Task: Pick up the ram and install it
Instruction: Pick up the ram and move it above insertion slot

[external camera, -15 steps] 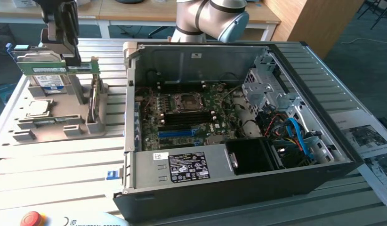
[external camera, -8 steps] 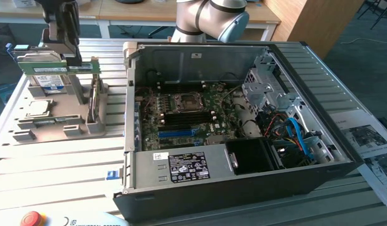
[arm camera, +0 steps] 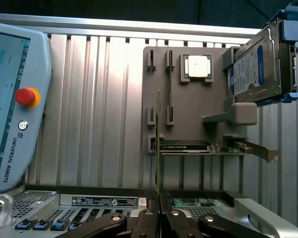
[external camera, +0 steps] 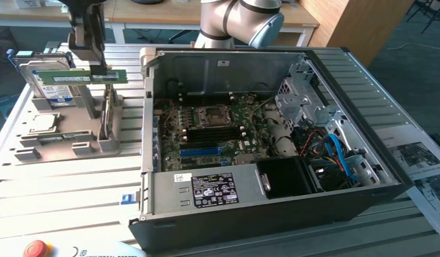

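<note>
The gripper (external camera: 98,68) (arm camera: 159,206) is closed tight on the ram (external camera: 78,78) (arm camera: 159,148), above the gray holder (external camera: 63,144) and beside the hard drive (external camera: 48,88). The exterior view shows the ram's green face and the open computer case (external camera: 227,69). The wrist view shows its thin edge and a teach pendant (arm camera: 10,99).

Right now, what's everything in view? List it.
ram: two, green, one held in the hand above the fixture, one standing in the fixture
fixture: one, grey, exterior view's left of the case
hard drive: one, silver, blue-white label, on the fixture
processor chip: one, silver, on the fixture
case: one, black, open, mid-table
motherboard: one, dark green, inside the case
teach pendant: one, pale grey, red button, beside the case
papers: several, white, exterior view's right of the case
arm: one, silver-blue, behind the case
hand: one, black, shut on the ram
</note>
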You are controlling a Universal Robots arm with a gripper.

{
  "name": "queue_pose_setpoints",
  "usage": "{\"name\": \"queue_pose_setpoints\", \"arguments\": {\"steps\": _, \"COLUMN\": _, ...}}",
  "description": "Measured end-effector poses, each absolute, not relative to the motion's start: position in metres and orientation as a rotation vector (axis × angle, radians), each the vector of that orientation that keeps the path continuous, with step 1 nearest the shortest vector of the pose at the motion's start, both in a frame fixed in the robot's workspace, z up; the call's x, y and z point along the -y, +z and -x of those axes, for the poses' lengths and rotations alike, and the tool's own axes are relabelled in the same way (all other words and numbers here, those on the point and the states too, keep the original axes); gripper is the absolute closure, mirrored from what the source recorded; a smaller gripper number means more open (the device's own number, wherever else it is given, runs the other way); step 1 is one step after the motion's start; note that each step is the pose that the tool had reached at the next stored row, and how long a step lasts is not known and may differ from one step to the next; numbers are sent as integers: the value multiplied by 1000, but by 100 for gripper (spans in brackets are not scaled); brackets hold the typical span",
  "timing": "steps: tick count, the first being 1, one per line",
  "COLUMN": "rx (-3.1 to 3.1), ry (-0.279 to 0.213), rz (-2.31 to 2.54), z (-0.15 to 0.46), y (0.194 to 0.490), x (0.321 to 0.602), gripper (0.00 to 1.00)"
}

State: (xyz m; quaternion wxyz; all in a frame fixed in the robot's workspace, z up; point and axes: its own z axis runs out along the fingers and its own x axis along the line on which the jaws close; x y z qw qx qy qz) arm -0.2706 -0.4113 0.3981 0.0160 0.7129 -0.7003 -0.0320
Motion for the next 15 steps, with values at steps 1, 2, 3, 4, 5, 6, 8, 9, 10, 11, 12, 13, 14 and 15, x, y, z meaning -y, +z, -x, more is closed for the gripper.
{"name": "queue_pose_setpoints", "arguments": {"steps": 1, "rx": 2178, "ry": -100, "rz": -2217, "z": 267, "y": 398, "x": 411, "gripper": 88}}
{"name": "queue_pose_setpoints", "arguments": {"steps": 2, "rx": 2178, "ry": -100, "rz": -2217, "z": 252, "y": 398, "x": 411, "gripper": 88}}
{"name": "queue_pose_setpoints", "arguments": {"steps": 3, "rx": 2178, "ry": -100, "rz": -2217, "z": 238, "y": 398, "x": 411, "gripper": 88}}
{"name": "queue_pose_setpoints", "arguments": {"steps": 4, "rx": 2178, "ry": -100, "rz": -2217, "z": 230, "y": 398, "x": 411, "gripper": 88}}
{"name": "queue_pose_setpoints", "arguments": {"steps": 5, "rx": 2178, "ry": -100, "rz": -2217, "z": 227, "y": 398, "x": 411, "gripper": 88}}
{"name": "queue_pose_setpoints", "arguments": {"steps": 6, "rx": 2178, "ry": -100, "rz": -2217, "z": 224, "y": 398, "x": 411, "gripper": 88}}
{"name": "queue_pose_setpoints", "arguments": {"steps": 8, "rx": 2178, "ry": -100, "rz": -2217, "z": 217, "y": 398, "x": 411, "gripper": 88}}
{"name": "queue_pose_setpoints", "arguments": {"steps": 9, "rx": 2178, "ry": -100, "rz": -2217, "z": 214, "y": 398, "x": 411, "gripper": 88}}
{"name": "queue_pose_setpoints", "arguments": {"steps": 10, "rx": 2178, "ry": -100, "rz": -2217, "z": 210, "y": 398, "x": 411, "gripper": 88}}
{"name": "queue_pose_setpoints", "arguments": {"steps": 11, "rx": 2178, "ry": -100, "rz": -2217, "z": 207, "y": 398, "x": 411, "gripper": 88}}
{"name": "queue_pose_setpoints", "arguments": {"steps": 12, "rx": 2178, "ry": -100, "rz": -2217, "z": 203, "y": 398, "x": 411, "gripper": 88}}
{"name": "queue_pose_setpoints", "arguments": {"steps": 13, "rx": 2178, "ry": -100, "rz": -2218, "z": 199, "y": 398, "x": 411, "gripper": 88}}
{"name": "queue_pose_setpoints", "arguments": {"steps": 14, "rx": 2178, "ry": -100, "rz": -2217, "z": 195, "y": 398, "x": 411, "gripper": 88}}
{"name": "queue_pose_setpoints", "arguments": {"steps": 15, "rx": 2178, "ry": -100, "rz": -2217, "z": 192, "y": 398, "x": 411, "gripper": 88}}
